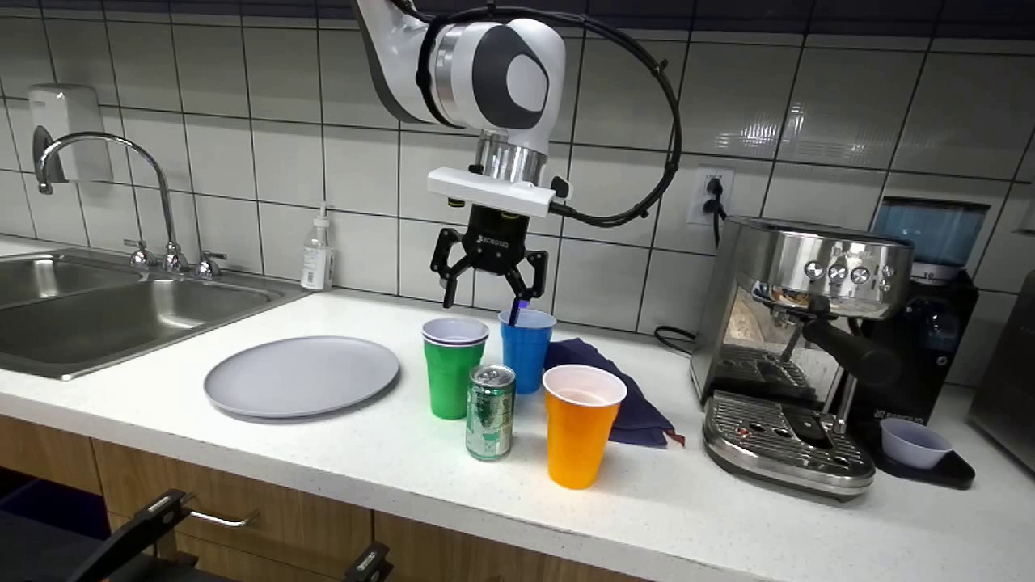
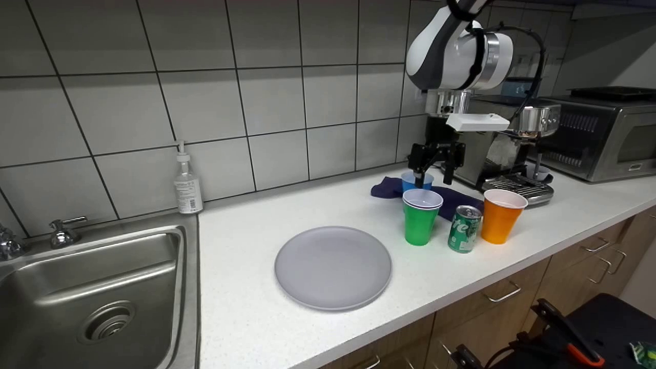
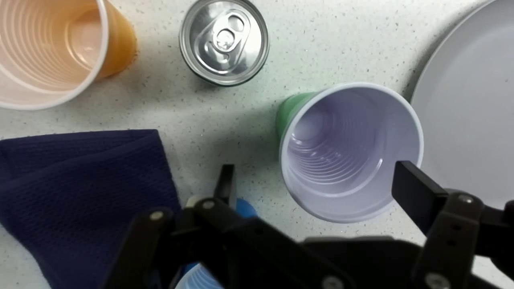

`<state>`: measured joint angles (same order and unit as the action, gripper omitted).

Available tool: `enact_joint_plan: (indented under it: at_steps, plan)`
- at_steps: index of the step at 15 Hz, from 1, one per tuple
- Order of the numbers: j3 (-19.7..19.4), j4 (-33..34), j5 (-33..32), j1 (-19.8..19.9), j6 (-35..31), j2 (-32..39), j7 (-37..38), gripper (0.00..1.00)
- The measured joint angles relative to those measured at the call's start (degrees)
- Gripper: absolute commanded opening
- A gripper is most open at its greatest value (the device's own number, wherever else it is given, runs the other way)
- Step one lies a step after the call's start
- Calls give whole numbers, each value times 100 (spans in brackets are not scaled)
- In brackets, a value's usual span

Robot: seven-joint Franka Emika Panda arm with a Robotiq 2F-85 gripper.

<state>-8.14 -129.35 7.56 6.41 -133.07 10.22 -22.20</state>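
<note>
1. The black Robotiq tool [image 1: 480,314] points down over the tabletop [image 1: 364,453], its two fingers spread well apart.
2. Blue plastic cup [image 1: 527,360]: upright beneath the tool; in an exterior view a finger overlaps its rim, and I cannot tell whether they touch.
3. Green plastic cup [image 1: 453,376]: upright beneath the tool, with a lavender-lined cup [image 3: 347,156] nested inside; in the wrist view its mouth shows mostly between the fingers.
4. Navy cloth [image 3: 80,192]: below the tool to one side, next to the blue cup.
5. Green soda can [image 1: 490,420]: upright, ahead of the tool toward the tabletop's front edge.
6. Orange plastic cup [image 1: 578,436]: upright, farther from the tool, just beside the can.
7. Lavender-gray plate [image 1: 303,376]: lying flat, across the tool from the cloth, near the green cup.
8. Espresso machine [image 1: 792,271]: well apart from the tool, beyond the cloth.
</note>
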Motion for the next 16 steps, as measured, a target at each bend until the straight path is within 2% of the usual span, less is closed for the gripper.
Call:
enact_joint_plan:
  at_steps: [7, 16]
  plan:
    - [1, -35, 5, 3, -149, 5, 93, 100]
    - [-5, -113, 185, 54, -868, 1, 886, 100]
